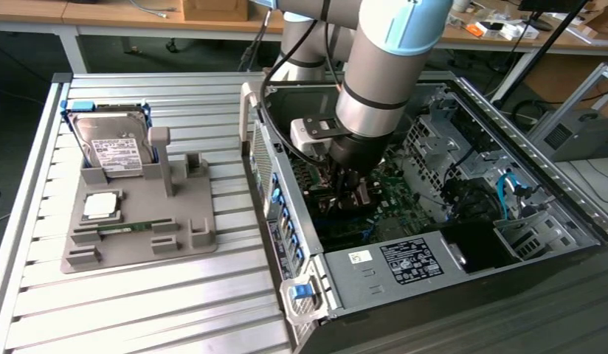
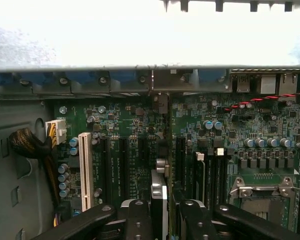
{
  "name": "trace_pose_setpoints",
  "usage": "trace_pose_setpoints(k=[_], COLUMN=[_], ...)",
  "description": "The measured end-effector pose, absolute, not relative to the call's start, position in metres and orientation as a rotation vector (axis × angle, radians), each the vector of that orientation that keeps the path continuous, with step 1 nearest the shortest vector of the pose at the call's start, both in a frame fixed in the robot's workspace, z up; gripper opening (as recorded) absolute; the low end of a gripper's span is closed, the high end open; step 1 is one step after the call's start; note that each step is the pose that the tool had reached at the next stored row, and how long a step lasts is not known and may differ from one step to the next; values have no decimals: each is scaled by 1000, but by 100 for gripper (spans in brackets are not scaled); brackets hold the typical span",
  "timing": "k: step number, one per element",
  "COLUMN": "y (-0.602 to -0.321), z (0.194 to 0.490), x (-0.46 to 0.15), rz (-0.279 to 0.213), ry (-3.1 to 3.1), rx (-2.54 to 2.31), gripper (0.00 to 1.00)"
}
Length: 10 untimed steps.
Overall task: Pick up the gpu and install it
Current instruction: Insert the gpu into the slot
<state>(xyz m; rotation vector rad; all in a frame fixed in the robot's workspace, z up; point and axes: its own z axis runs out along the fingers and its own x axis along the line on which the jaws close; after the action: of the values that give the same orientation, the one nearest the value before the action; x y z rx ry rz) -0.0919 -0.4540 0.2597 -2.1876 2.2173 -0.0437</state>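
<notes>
My gripper (image 1: 348, 190) reaches down inside the open computer case (image 1: 284, 221), just above the green motherboard (image 1: 392, 184). In the wrist view the black fingers (image 2: 137, 220) of the gripper (image 2: 160, 212) are shut on the gpu (image 2: 159, 192), a thin card seen edge-on with a silvery bracket. The card's edge runs over the motherboard (image 2: 125, 125), between the dark expansion slots (image 2: 124, 165) and in line with the gap in the case's rear wall (image 2: 160, 82). Whether the card touches a slot I cannot tell.
On the slatted table at the exterior view's left, a grey fixture plate (image 1: 186, 247) holds a silver hard drive (image 1: 115, 144), a square chip (image 1: 100, 206) and a green memory stick (image 1: 127, 227). Inside the case are a white slot (image 2: 85, 170), a cable bundle (image 2: 32, 147) and the power supply (image 1: 412, 259).
</notes>
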Motion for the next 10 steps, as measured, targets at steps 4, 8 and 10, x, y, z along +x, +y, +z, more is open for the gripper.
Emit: trace_pose_setpoints(k=[4, 8, 10], y=[-454, -454, -454], z=[259, 259, 259], x=[-92, -92, -92], rz=[-44, -46, -47], ry=[2217, 2218, 2218], rx=[-2188, -2188, -2189], gripper=[27, 27, 27])
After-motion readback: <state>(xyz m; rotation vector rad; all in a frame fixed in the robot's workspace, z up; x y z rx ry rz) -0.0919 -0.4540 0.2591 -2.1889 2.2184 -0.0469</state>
